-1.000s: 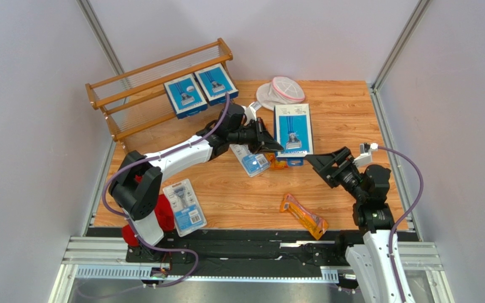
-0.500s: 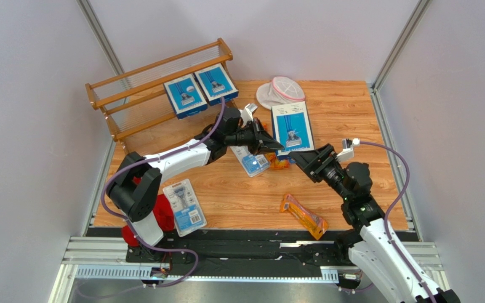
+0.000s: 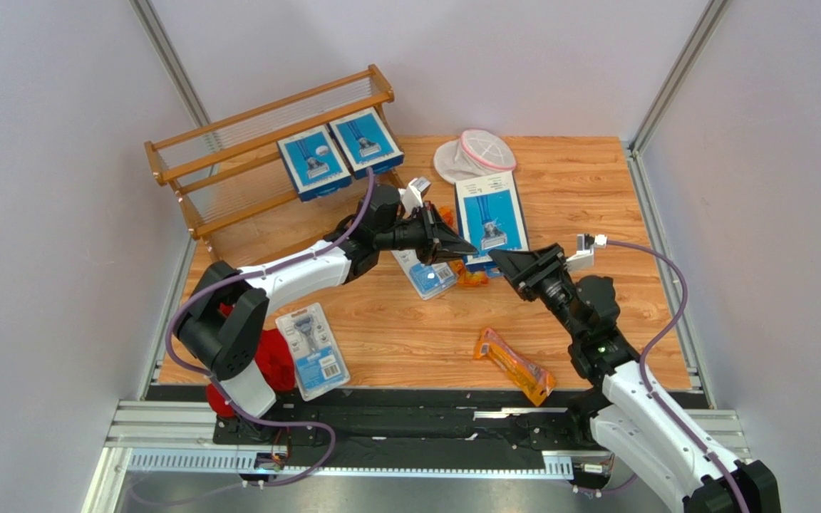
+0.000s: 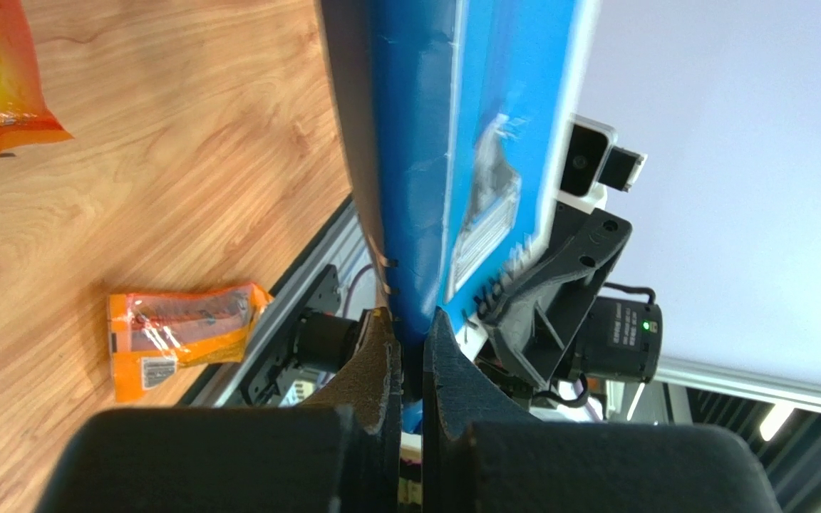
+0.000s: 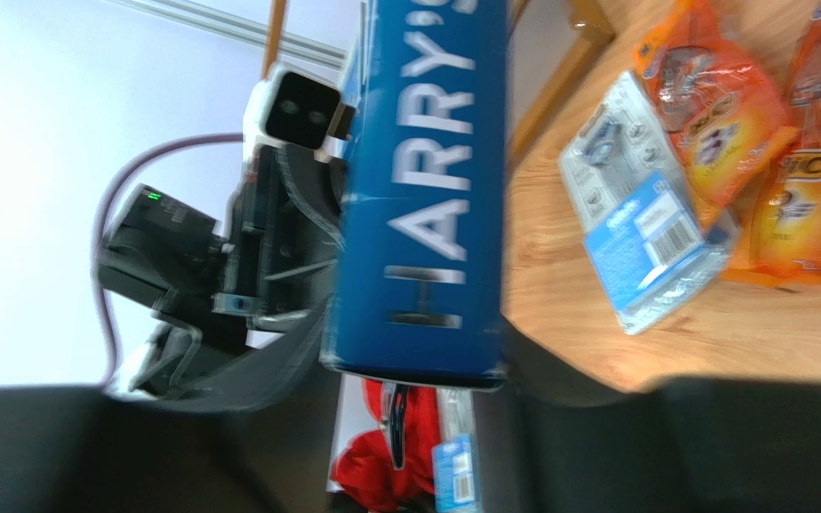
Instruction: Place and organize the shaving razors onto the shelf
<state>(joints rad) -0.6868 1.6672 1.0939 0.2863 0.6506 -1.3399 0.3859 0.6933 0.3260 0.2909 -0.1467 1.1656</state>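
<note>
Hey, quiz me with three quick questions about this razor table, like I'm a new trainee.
1. True or false: two blue razor boxes sit on the wooden shelf.
2. What is the left claw shut on? A orange bag, B blue Harry's box, C white pouch.
3. Fill in: the red cloth lies by the ___ arm's base.
Key: 1 true; 2 B; 3 left.
</note>
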